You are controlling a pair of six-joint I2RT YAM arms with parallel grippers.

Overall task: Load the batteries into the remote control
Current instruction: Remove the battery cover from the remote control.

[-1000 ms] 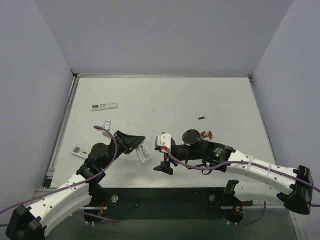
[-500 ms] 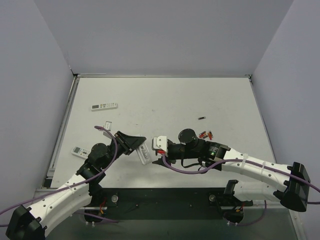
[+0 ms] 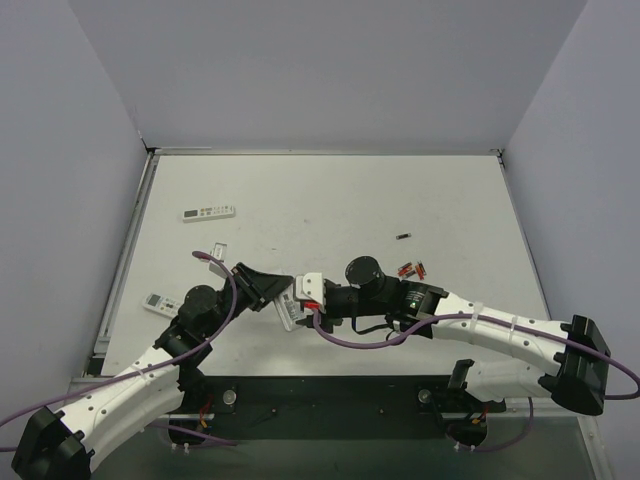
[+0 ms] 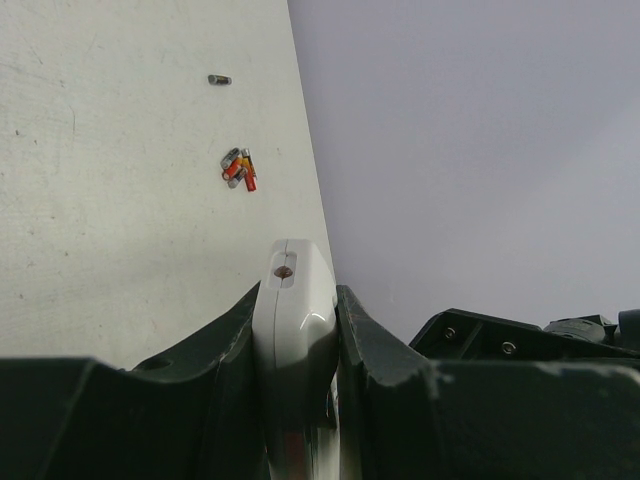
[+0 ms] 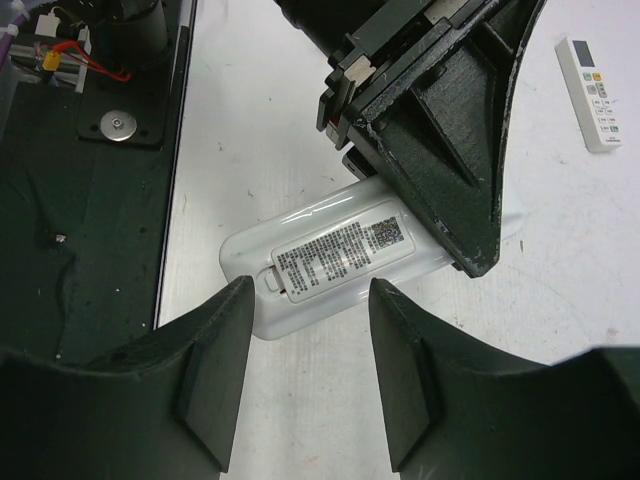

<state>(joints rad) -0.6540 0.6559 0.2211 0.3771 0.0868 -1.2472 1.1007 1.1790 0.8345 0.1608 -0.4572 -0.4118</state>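
My left gripper [image 4: 295,300] has its jaws clamped on the remote control [image 5: 330,262], near the front of the pale grey counter [image 3: 350,190]. My right gripper [image 5: 307,330] has its jaws part-open, just in front of the remote's back. The batteries [image 3: 412,268] lie clustered on the right, with a lone battery [image 3: 403,236] beyond them. Plain lavender walls [image 3: 300,70] enclose three sides.

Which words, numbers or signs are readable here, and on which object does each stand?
Nothing can be quoted.
Back label of the remote control: lines of print and a square code, too small to read.
Buttons of the other white remote: marks too blurred to read.
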